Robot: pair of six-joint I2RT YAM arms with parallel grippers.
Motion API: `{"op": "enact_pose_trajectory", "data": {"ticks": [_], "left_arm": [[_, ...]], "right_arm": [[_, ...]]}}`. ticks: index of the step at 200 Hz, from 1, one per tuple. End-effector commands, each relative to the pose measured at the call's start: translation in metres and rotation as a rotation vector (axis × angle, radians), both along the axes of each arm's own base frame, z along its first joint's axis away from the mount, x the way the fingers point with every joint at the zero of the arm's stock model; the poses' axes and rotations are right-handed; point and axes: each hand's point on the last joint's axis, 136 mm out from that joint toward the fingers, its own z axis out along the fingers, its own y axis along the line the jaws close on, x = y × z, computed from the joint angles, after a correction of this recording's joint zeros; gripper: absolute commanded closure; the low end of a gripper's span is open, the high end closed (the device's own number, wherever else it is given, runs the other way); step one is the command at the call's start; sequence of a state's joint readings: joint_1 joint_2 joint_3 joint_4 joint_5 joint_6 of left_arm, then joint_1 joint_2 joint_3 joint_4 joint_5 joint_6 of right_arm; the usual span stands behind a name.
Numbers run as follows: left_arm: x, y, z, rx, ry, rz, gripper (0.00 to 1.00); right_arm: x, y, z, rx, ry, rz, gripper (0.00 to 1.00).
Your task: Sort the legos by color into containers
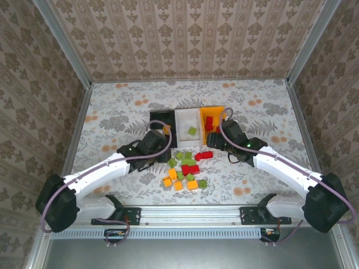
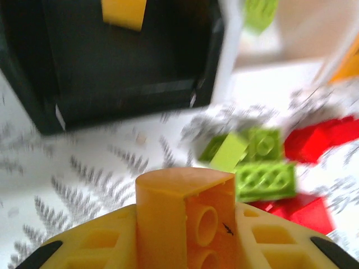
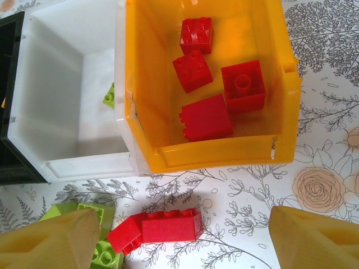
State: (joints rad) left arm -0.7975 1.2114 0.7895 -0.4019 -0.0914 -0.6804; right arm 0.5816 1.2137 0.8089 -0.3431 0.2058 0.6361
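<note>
Near the black bin [image 2: 112, 67], left gripper [image 2: 185, 224]: shut tight on one orange-yellow brick [image 2: 168, 213].
Right gripper [image 3: 182, 246]: fingers far apart, holding nothing, over a long red brick [image 3: 168, 224] just in front of the orange bin [image 3: 213, 154].
Black bin: one yellow piece [image 2: 123, 11] inside.
White bin [image 3: 73, 162]: one green brick [image 1: 192, 131].
Orange bin: four red bricks [image 3: 207, 117].
Loose legos [image 1: 185, 168]: a pile on the table [image 1: 112, 101], between the arms.
</note>
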Motion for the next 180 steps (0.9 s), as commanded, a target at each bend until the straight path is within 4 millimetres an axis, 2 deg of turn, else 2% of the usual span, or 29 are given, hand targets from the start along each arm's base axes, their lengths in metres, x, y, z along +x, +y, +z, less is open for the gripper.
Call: {"op": "enact_pose_trajectory", "data": {"ticks": [1,21,47,72,101,124,136,170,180], "left_arm": [[0.032,0.005,0.021,0.037,-0.055,0.019,0.75],[0.066,0.004,0.029,0.051,-0.080,0.042,0.75],[0.104,0.004,0.017,0.078,-0.059,0.070,0.76],[0.127,0.001,0.004,0.109,-0.034,0.077,0.76],[0.142,0.003,-0.008,0.129,-0.012,0.097,0.74],[0.148,0.000,-0.010,0.127,-0.001,0.100,0.58],[0.147,-0.003,-0.005,0.105,-0.006,0.098,0.48],[0.135,-0.013,0.037,0.013,-0.085,0.074,0.22],[0.127,-0.016,0.051,-0.015,-0.107,0.059,0.17]], "right_arm": [[-0.003,-0.005,-0.001,0.008,0.000,-0.026,0.19],[-0.007,-0.008,-0.005,0.001,0.010,-0.028,0.19],[-0.014,-0.008,-0.008,0.007,0.028,-0.015,0.19],[-0.025,-0.007,-0.014,0.022,0.047,0.008,0.19],[-0.042,-0.002,-0.025,0.035,0.087,0.051,0.19],[-0.056,0.004,-0.035,0.048,0.117,0.094,0.18],[-0.063,0.007,-0.040,0.051,0.132,0.112,0.18],[-0.074,0.014,-0.050,0.050,0.156,0.145,0.16],[-0.075,0.018,-0.050,0.057,0.156,0.154,0.16]]}}
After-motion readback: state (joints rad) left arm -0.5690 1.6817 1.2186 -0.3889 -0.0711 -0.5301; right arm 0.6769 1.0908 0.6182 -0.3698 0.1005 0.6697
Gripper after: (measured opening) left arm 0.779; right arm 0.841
